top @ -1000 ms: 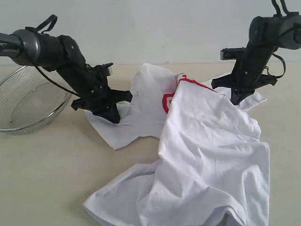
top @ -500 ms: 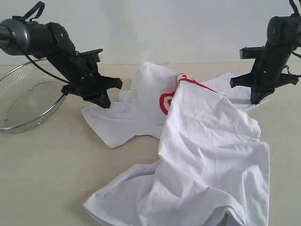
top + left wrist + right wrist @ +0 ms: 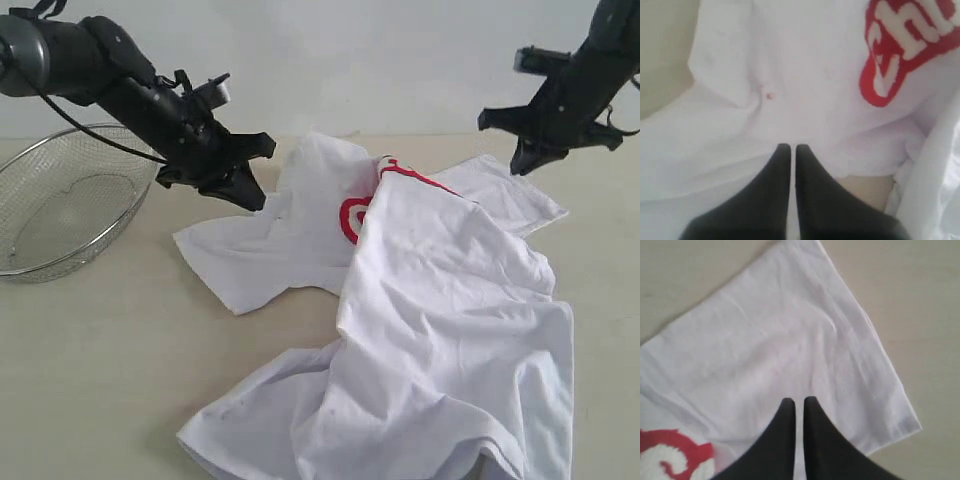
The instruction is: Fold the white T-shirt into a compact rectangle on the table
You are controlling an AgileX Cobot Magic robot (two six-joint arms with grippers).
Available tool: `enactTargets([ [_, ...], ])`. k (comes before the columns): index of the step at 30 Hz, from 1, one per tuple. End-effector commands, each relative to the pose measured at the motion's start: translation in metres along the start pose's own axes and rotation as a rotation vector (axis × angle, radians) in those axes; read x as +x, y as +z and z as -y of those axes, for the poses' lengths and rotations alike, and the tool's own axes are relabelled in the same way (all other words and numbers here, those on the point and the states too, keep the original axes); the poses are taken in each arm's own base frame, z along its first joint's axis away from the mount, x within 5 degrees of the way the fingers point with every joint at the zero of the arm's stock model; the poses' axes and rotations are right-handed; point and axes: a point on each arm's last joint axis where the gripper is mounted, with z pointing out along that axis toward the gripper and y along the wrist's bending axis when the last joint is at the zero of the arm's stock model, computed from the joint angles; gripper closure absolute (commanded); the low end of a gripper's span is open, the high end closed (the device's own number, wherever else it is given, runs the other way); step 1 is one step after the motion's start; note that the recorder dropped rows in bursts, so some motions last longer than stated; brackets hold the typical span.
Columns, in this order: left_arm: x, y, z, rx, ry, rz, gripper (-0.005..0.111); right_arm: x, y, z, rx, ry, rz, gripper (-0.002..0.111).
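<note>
Task barely started as far as I can judge; no neat fold anywhere, no rectangle; the white T-shirt point(image 3: 440, 300) lies in a crumpled heap on the pale beige tabletop point(image 3: 100, 350), running from close to the far edge down to the near edge, mostly on the right half; a big loose flap of the body is thrown over the chest, so only a bit of the red lettering point(image 3: 352, 215) peeks out at the fold line; one sleeve point(image 3: 240, 265) sticks out flat toward the left side, the other sleeve point(image 3: 805, 340) lies flat toward the far right corner; lower hem bunched and wrinkled at the near edge; neck tag not made out; left tool point(image 3: 255, 200) clenched, fingers pressed together, nothing in it, raised over the shirt's far-left part; right tool point(image 3: 522, 165) also clenched and empty, up in the air above the right sleeve, clear of the cloth; left to do, by my reading: open the flap, spread the shirt flat, fold the sleeves in, then fold the body down to a compact rectangle; wire mesh basket point(image 3: 100, 130) sits near the far left corner, apart from the shirt, not part of the job.
</note>
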Motion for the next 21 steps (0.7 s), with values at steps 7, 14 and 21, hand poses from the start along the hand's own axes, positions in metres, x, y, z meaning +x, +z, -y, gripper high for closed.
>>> enactTargets([
  [7,0.019,0.042,0.08,0.002,0.189,-0.085,0.102,0.027,-0.087,-0.024,-0.161,0.012,0.02,0.108],
  [14,0.024,0.083,0.089,0.008,0.183,-0.044,0.102,0.092,-0.106,-0.051,-0.23,-0.06,0.026,0.108],
  [21,0.035,0.113,0.07,-0.009,0.136,-0.109,0.102,0.147,-0.111,-0.074,-0.221,-0.123,0.077,0.108],
])
